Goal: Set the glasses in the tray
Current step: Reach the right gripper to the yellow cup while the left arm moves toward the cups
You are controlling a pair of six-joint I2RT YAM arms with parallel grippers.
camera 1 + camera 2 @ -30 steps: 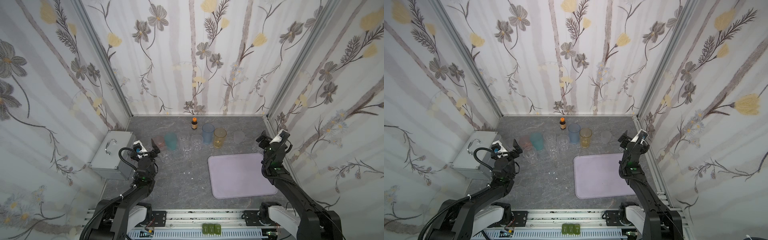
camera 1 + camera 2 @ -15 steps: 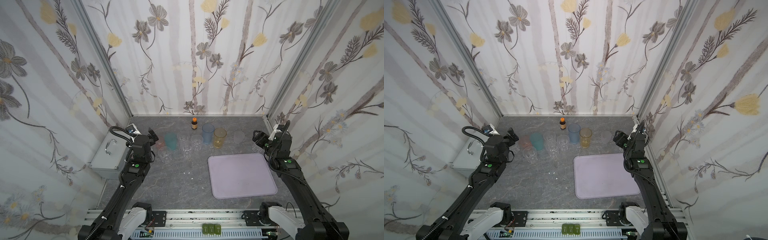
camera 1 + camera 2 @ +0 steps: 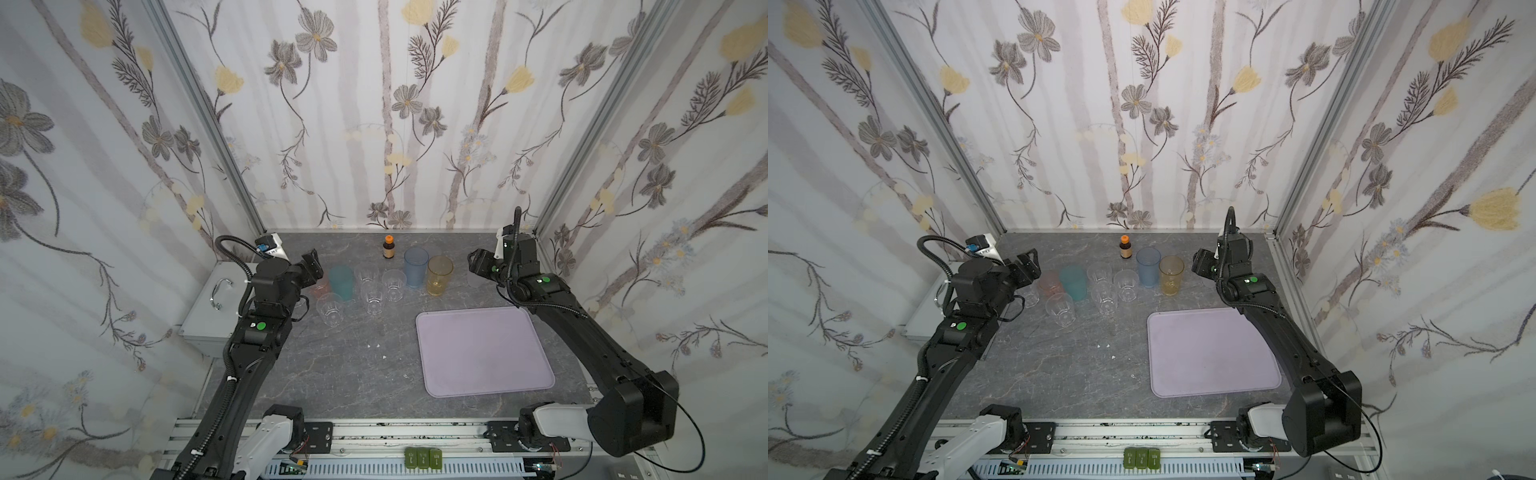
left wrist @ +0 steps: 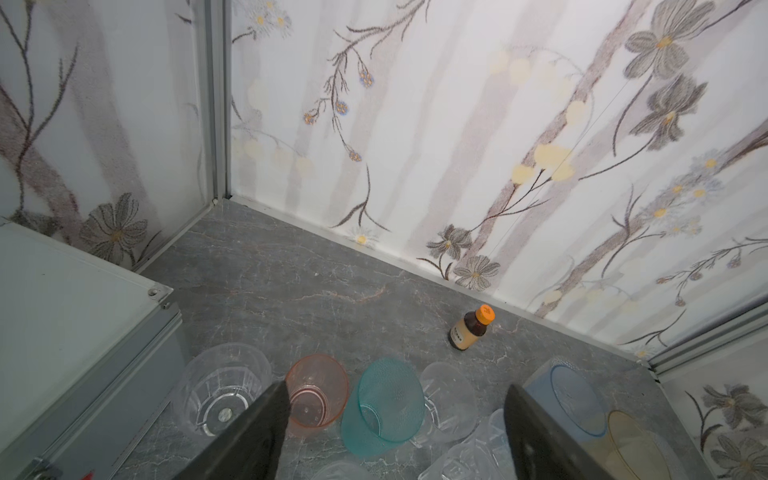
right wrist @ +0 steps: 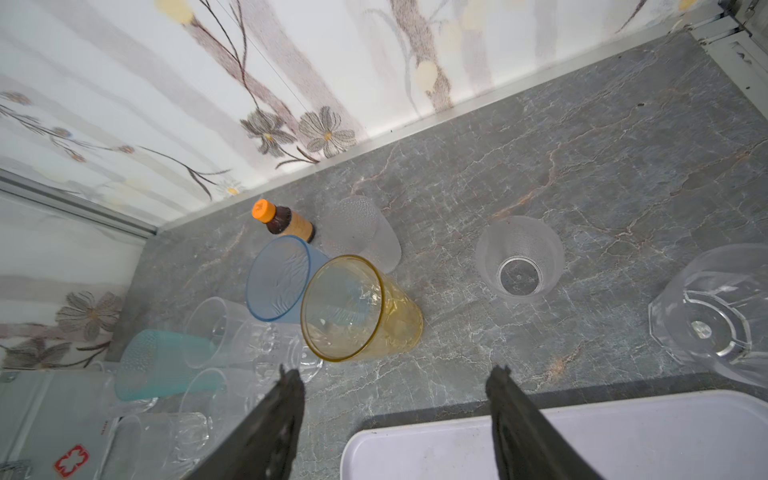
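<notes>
Left gripper (image 4: pixel 395 390) jaws apart, nothing held, by pink glass (image 4: pixel 318 395) and teal glass (image 4: pixel 386 405); right gripper (image 5: pixel 395 370) jaws apart, nothing held, near amber glass (image 5: pixel 357 307). Tray (image 3: pixel 482 353) lies near amber glass.

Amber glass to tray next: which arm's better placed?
Right, probably. The right pincer hangs open just short of the amber glass, and the tray lies on its side. The left pincer, also open, hangs near the pink glass and teal glass, farther from the tray.
</notes>
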